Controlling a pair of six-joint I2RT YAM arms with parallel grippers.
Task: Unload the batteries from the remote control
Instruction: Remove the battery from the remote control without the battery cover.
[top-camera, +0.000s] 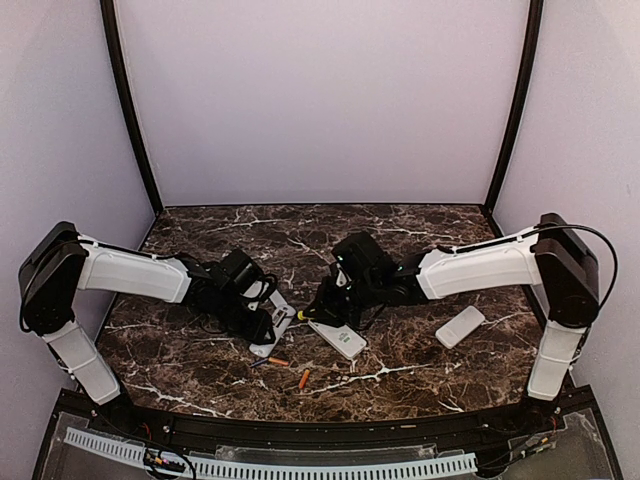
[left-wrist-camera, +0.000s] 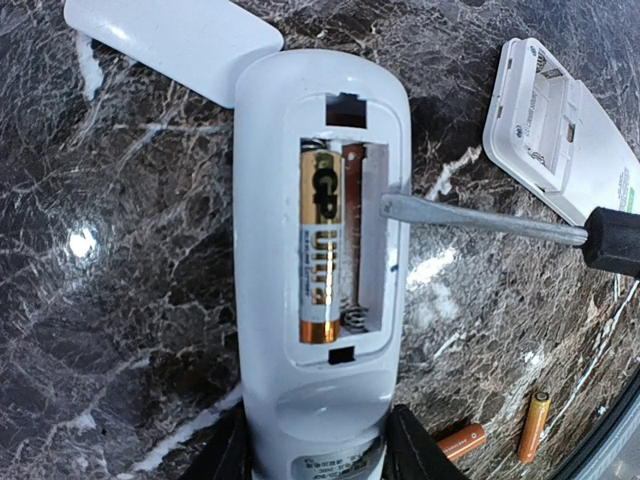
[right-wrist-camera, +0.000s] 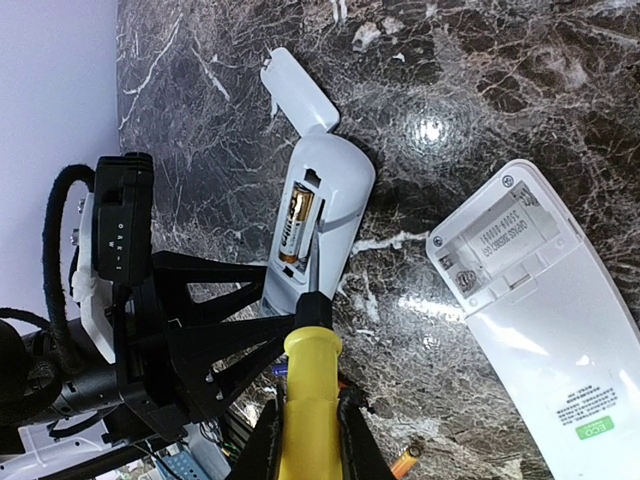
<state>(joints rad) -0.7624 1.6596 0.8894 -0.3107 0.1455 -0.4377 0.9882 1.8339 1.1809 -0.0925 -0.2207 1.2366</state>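
Tabletop (top-camera: 200, 350): dark brown marble-look slab, white veining, glossy enough to throw back lamp glare.

Left gripper (left-wrist-camera: 320, 458): black fingers about half apart, clamped on the narrow lower end of the remote (left-wrist-camera: 320, 100), one finger on each flank. The remote is a glossy white plastic body with rounded shoulders, lying back side up with its battery bay uncovered.

Seated battery (left-wrist-camera: 320, 255): a slim cylinder, gold at both ends with a black printed band, lying in the bay's left slot. The right slot holds only bare metal, with a coil spring at its lower end.

Right gripper (right-wrist-camera: 308, 440): jaws nearly closed, pinching the smooth yellow handle of the screwdriver (right-wrist-camera: 310, 370). The handle has a black collar and a flat grey steel blade. The tip sits at the bay's right wall, at the empty slot; whether it touches plastic I cannot tell.

Battery cover (left-wrist-camera: 170, 40): a thin curved white shell on the table, just beyond the remote's top end.

Second remote (left-wrist-camera: 560, 130): white and flatter, with squarer corners, lying to the right with its rectangular bay open and hollow.

Loose batteries (left-wrist-camera: 533, 425): two small orange cylinders on the marble near the table's front edge, apart from both remotes.
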